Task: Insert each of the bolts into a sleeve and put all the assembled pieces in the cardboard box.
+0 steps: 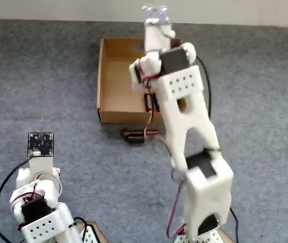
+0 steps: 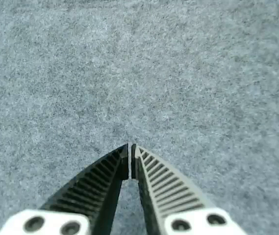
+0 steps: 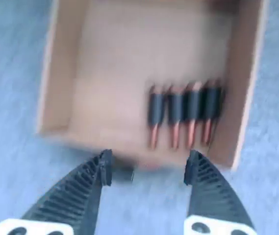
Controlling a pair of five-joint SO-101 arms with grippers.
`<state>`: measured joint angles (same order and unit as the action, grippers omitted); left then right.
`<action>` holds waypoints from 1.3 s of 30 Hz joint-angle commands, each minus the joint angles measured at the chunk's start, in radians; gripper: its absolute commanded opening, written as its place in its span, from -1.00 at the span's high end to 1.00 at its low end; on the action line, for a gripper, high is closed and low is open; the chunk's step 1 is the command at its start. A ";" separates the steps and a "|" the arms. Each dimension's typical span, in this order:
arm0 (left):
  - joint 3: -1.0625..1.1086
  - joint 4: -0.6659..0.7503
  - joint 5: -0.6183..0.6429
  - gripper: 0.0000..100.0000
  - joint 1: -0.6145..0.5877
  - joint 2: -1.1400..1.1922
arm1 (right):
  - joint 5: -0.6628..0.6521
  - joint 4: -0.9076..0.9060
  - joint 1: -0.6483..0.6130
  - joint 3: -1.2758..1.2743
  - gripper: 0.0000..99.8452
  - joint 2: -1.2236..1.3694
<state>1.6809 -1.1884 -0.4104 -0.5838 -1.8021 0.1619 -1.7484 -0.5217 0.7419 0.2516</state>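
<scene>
Four assembled pieces (image 3: 186,110), each a copper-coloured bolt seated in a short black cylindrical sleeve, lie side by side in one row inside the shallow brown cardboard box (image 3: 51,73). The sleeves are level with one another, and the bare copper shanks all point toward the right gripper (image 3: 149,166). The row rests on the box floor ahead of that gripper, close against one side wall and near the wall closest to the fingertips.

One loose piece (image 1: 138,134) of the same build, copper ends showing either side of a dark sleeve, lies on its side on the grey carpet (image 2: 129,73). It is outside the box, just beside the wall nearest the right gripper, and parallel to that wall. In the right wrist view it appears as a blurred dark shape between the fingertips.

Right gripper: jaws spread wide, nothing held, positioned above the near wall of the box.

Left gripper (image 2: 130,147): ribbed black fingers (image 2: 100,181) slightly apart at the tips, nothing between them, positioned over bare carpet, well apart from the box and from every piece.
</scene>
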 commanded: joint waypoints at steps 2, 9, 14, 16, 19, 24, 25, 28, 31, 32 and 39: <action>0.016 -0.003 -0.008 0.91 0.013 -0.007 | 0.006 0.214 -0.070 -0.596 0.55 -0.283; 0.016 -0.017 -0.008 0.91 0.012 -0.007 | 0.006 0.757 -0.145 -1.221 0.55 -0.444; 0.016 -0.020 -0.008 0.91 0.012 -0.007 | 0.008 0.901 -0.145 -1.325 0.54 -0.444; 0.016 -0.020 -0.008 0.91 0.012 -0.007 | 0.025 0.903 -0.145 -1.330 0.53 -0.443; 0.016 -0.020 -0.008 0.91 0.012 -0.007 | 0.107 0.903 -0.145 -1.330 0.40 -0.441; 0.016 -0.023 -0.008 0.91 0.012 -0.007 | 0.184 0.905 -0.147 -1.313 0.30 -0.358; 0.016 -0.023 -0.008 0.91 0.012 -0.007 | 0.184 0.903 -0.150 -1.297 0.30 -0.334; 0.016 -0.023 -0.008 0.91 0.012 -0.007 | 0.184 0.898 -0.189 -1.265 0.30 -0.266; 0.016 -0.023 -0.008 0.91 0.012 -0.007 | 0.184 0.898 -0.242 -1.230 0.30 -0.223; 0.016 -0.023 -0.008 0.91 0.012 -0.007 | 0.184 0.898 -0.254 -1.216 0.30 -0.214; 0.016 -0.023 -0.008 0.91 0.012 -0.007 | 0.184 0.901 -0.249 -1.136 0.30 -0.137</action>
<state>1.6809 -1.2068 -0.4104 -0.5838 -1.8021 0.3353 -0.8585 -0.7764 -0.4565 0.1028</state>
